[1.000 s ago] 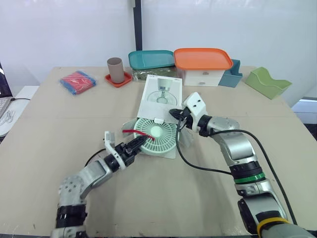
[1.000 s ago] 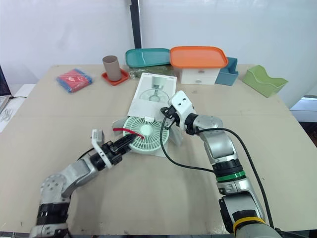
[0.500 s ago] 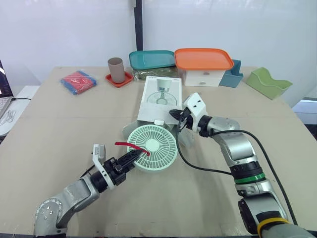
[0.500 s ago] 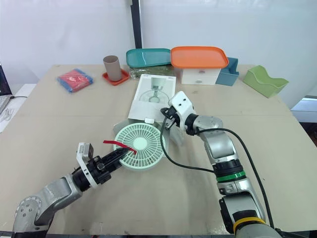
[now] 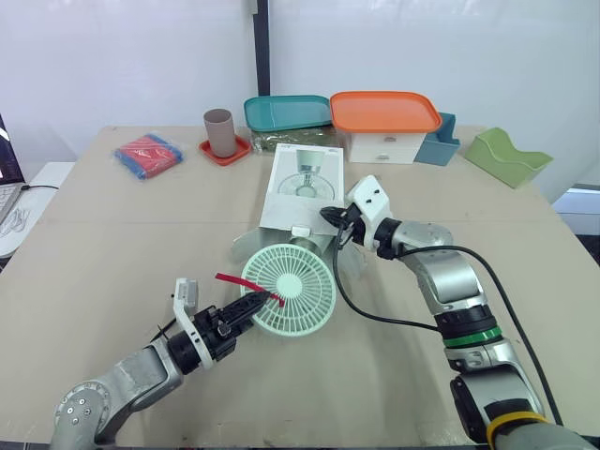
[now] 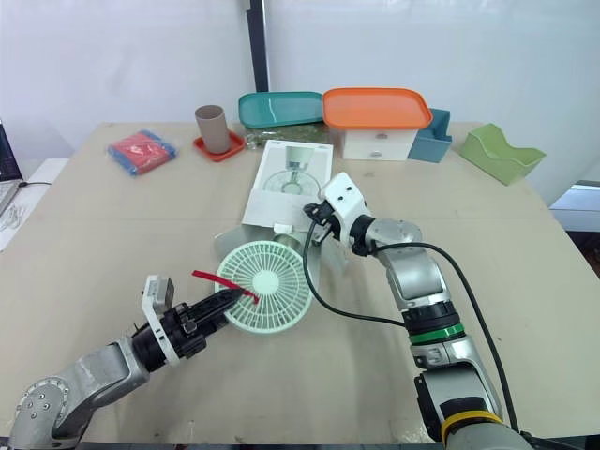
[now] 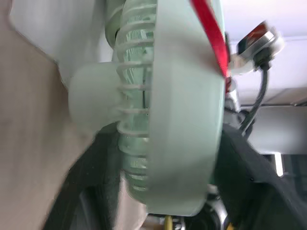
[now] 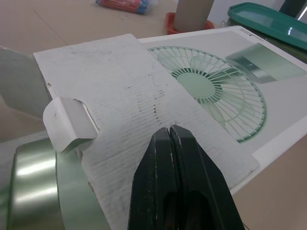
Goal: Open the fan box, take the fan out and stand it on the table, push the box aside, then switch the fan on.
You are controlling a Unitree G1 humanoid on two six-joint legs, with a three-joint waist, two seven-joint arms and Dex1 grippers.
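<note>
The left gripper (image 5: pixel 255 303) is clamped on the rim of the fan (image 5: pixel 291 287), just in front of the open box (image 5: pixel 302 184). The right gripper (image 5: pixel 330 217), jaws together, touches the box's flap.

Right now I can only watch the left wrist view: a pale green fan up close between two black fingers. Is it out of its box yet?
Observer: Not fully. Only the fan's head is out, and the fan box lies open on the table just behind it.
Visitor: Is it standing upright?
Observer: No, it is tilted, with its grille facing upward, and the left gripper is clamped on its rim.
Visitor: And the other arm?
Observer: The right gripper, fingers shut, is at the fan box's open flap.
</note>
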